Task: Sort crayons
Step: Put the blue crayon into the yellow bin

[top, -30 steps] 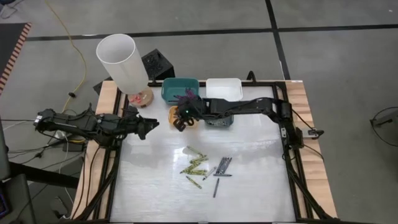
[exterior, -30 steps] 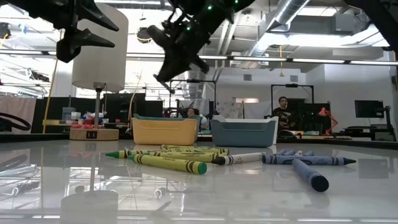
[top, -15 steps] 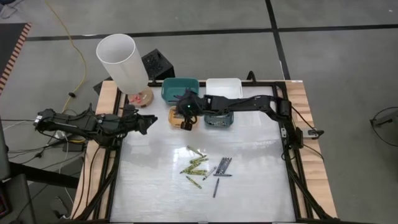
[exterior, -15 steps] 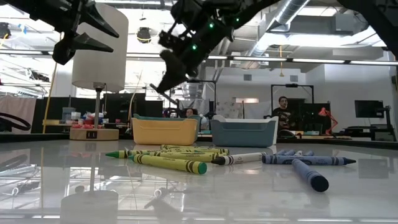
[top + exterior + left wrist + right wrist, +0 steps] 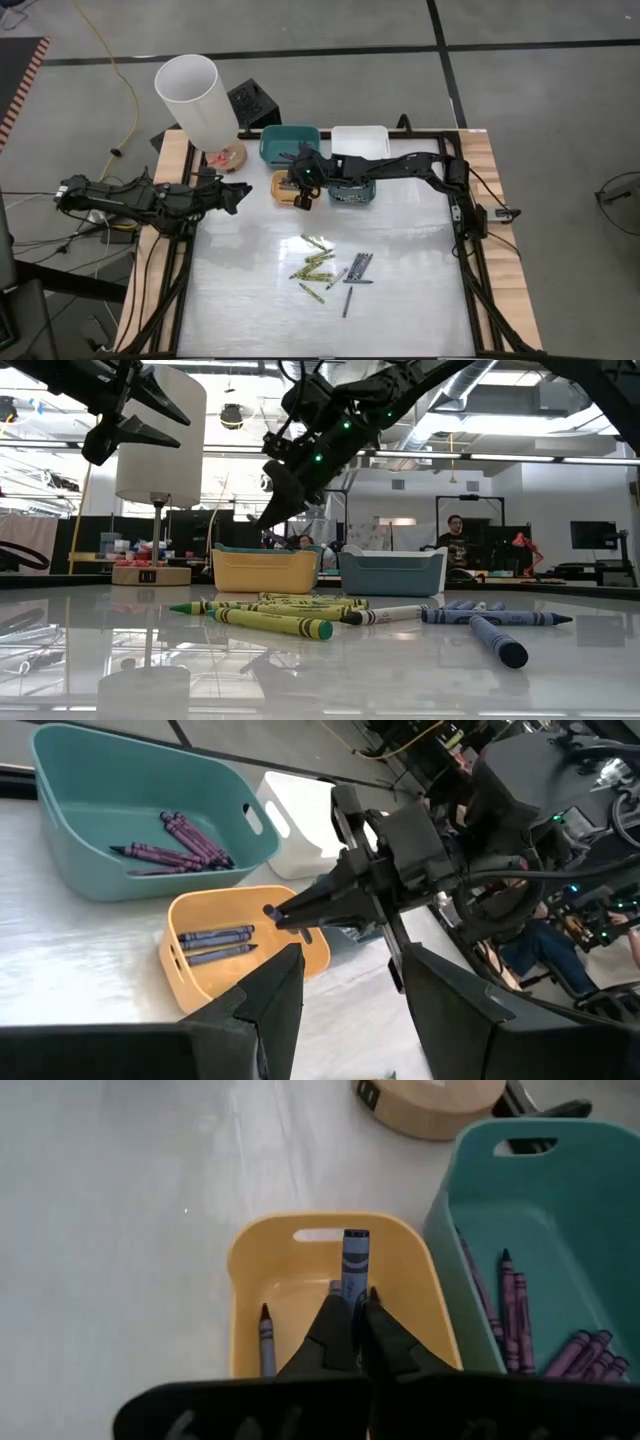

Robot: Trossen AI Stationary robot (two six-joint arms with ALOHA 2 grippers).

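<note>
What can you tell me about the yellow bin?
The yellow bin is a small, open-topped tub that looks like smooth plastic, with rounded corners and a slot handle cut near its rim. It stands upright on the white table, close beside the teal bin. A few blue crayons lie flat on its bottom. The right gripper hangs just over it, shut on one more blue crayon, which points along the bin.

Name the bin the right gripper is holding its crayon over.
The yellow bin: the right gripper, shut on a blue crayon, hangs over it, not the teal bin with purple crayons beside it.
</note>
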